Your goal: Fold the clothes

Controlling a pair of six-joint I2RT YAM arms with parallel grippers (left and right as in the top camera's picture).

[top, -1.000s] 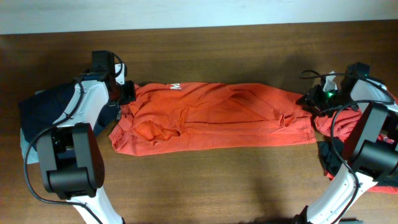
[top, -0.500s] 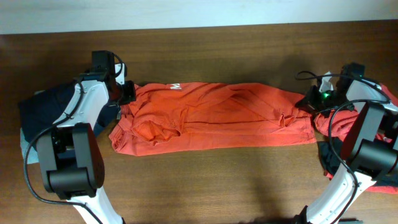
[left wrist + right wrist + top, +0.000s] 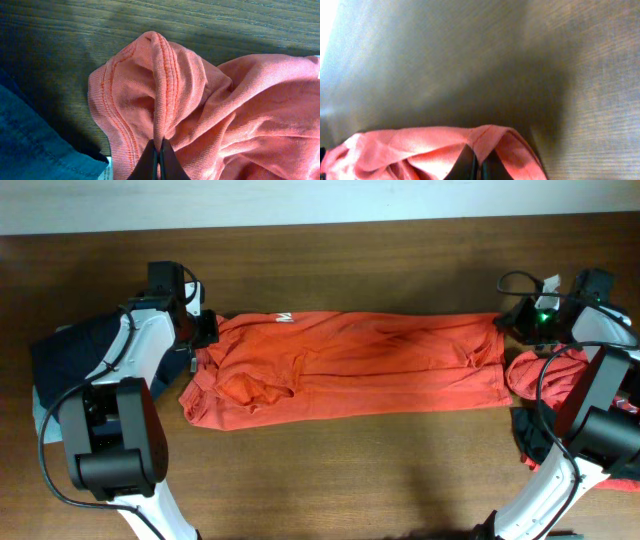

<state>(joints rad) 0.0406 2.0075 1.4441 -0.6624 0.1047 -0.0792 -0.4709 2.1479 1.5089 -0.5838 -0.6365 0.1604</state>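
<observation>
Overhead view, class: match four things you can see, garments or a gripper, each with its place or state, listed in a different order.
Things:
1. orange-red T-shirt
2. navy garment
3. left gripper
4. crumpled red garment

Places or states:
A. heaped at the picture's right edge
B. shut on a stitched hem
C. stretched across the middle
D. lying at the picture's left edge

Pairs: 1-C, 2-D, 3-B, 4-A.
</observation>
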